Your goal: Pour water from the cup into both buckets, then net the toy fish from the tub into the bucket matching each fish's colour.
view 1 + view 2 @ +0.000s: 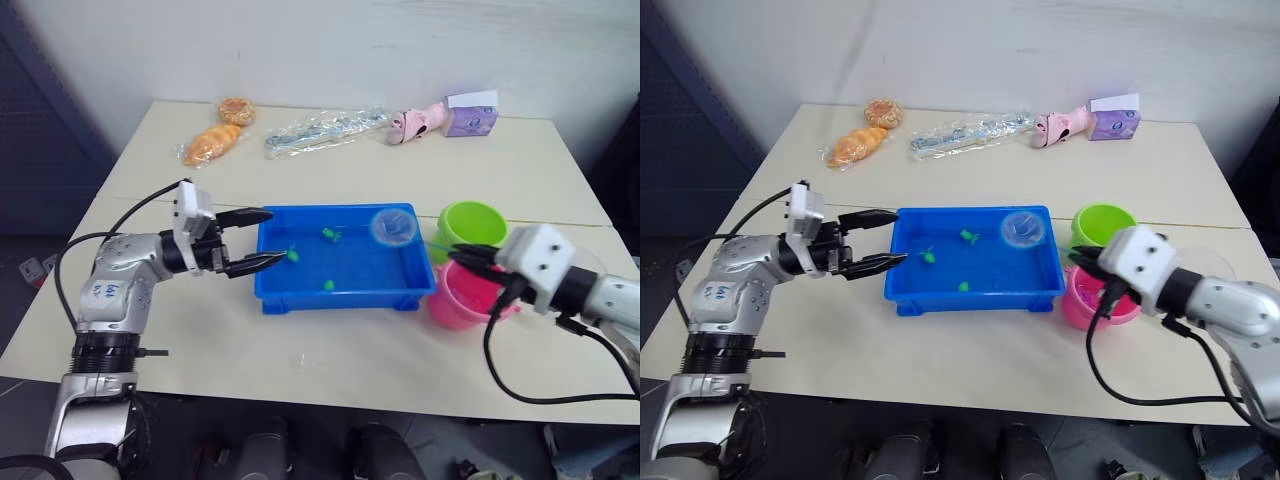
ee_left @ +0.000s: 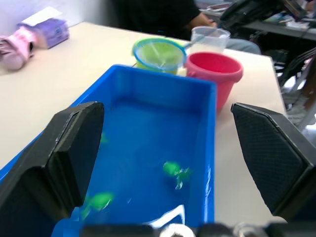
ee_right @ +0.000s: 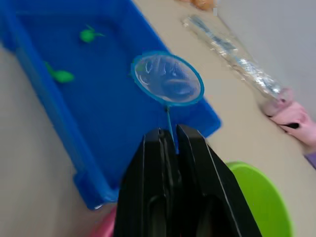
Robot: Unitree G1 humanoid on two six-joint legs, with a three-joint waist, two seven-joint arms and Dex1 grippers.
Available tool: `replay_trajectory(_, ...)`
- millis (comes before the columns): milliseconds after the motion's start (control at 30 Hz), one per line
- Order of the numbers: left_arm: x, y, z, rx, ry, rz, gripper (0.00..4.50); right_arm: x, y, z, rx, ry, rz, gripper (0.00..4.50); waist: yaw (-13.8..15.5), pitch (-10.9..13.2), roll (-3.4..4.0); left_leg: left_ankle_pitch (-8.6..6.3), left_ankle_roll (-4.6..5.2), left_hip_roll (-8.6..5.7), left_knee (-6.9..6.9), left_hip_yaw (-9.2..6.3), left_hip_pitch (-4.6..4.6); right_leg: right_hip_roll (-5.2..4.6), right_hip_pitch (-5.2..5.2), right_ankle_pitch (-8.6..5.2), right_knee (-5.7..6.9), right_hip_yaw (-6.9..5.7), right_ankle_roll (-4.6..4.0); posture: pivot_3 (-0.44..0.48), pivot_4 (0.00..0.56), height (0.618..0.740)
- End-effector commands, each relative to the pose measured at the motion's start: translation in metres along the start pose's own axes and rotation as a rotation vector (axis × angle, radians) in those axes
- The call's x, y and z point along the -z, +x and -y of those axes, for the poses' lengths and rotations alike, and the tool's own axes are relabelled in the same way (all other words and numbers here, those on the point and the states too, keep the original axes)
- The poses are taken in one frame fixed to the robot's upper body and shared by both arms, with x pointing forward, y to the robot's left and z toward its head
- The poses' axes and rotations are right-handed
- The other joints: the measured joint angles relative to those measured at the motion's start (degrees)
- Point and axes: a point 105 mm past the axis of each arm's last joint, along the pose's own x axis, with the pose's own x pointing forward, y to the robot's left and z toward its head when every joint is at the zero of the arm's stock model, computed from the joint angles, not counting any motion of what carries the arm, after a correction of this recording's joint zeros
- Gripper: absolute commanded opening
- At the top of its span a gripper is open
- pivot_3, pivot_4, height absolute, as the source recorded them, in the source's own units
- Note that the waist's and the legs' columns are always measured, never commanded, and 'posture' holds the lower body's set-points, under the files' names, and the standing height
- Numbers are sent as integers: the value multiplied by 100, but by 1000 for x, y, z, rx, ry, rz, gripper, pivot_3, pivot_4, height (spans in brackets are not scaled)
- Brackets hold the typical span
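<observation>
Table (image 1: 330, 370), pale and smooth, fills the middle of the frame, its near edge bare. At centre sits the tub (image 1: 335, 297), a shallow bright blue plastic rectangle with a raised rim, and three small green toy fish (image 1: 329, 233) lie scattered on its floor, too small to show any detail. At the left, the left gripper (image 1: 262, 240) is spread wide, its two black fingers reaching over the tub's left rim, gripping nothing. At the right, the right gripper (image 3: 170, 136) is clenched on the thin light blue stick of the net (image 1: 394, 226); the light blue ring with its fine mesh hangs over the tub's upper right corner, and whether it touches the tub I cannot tell. Just right of the tub stands the round pink bucket (image 1: 462, 297), partly covered by the right arm, with the lime green bucket (image 1: 470, 225) just behind it. To the right of the pink one, the clear cup (image 2: 209, 39) is hard to make out. Along the table's far edge, across the upper frame, lie orange items in clear wrapping (image 1: 215, 140), a crinkled plastic bag (image 1: 325, 129), a pink soft toy (image 1: 417, 122) and a lilac box (image 1: 471, 117).
</observation>
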Motion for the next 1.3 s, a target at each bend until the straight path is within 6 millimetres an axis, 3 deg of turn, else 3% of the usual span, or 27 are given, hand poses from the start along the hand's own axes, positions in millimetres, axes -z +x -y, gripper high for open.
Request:
replay_trajectory(33,-2,-19,-8,-42,68,-44,4442,5,16,-7,-99,-168,-38,0,1,0,-1,-1,2,0,5,0,-2,-1,-1,0,0,0,0,0,150,740)
replay_trajectory(167,6,-40,-11,-19,80,-135,4442,11,36,-7,-192,-262,-51,0,-20,1,-1,-2,4,-7,6,2,-3,-6,-5,0,2,0,0,0,150,740)
replay_trajectory(467,2,-41,-5,29,87,-150,4442,20,59,-8,-272,-316,-48,0,-19,1,-1,-2,3,-8,6,2,-6,-8,-10,0,12,-3,0,0,150,740)
replay_trajectory(733,5,-37,3,88,89,-172,4442,8,76,-22,-360,-294,23,0,-81,2,0,0,0,-5,6,2,-5,-6,-12,0,17,-4,0,0,150,740)
replay_trajectory(833,6,-36,3,98,91,-179,4442,-3,81,-26,-376,-211,83,0,-103,2,0,0,-1,-5,7,2,-5,-6,-11,0,19,-4,0,0,150,740)
replay_trajectory(1067,5,-36,3,104,92,-179,4442,-20,71,-13,-310,26,185,0,-137,2,0,0,0,-6,7,1,-5,-7,-11,0,31,-5,0,0,150,740)
replay_trajectory(1300,-27,-12,7,160,119,-79,4442,-24,36,2,-196,145,251,0,-75,3,-1,-3,5,-7,4,-3,-7,-9,-8,0,30,-7,0,0,150,740)
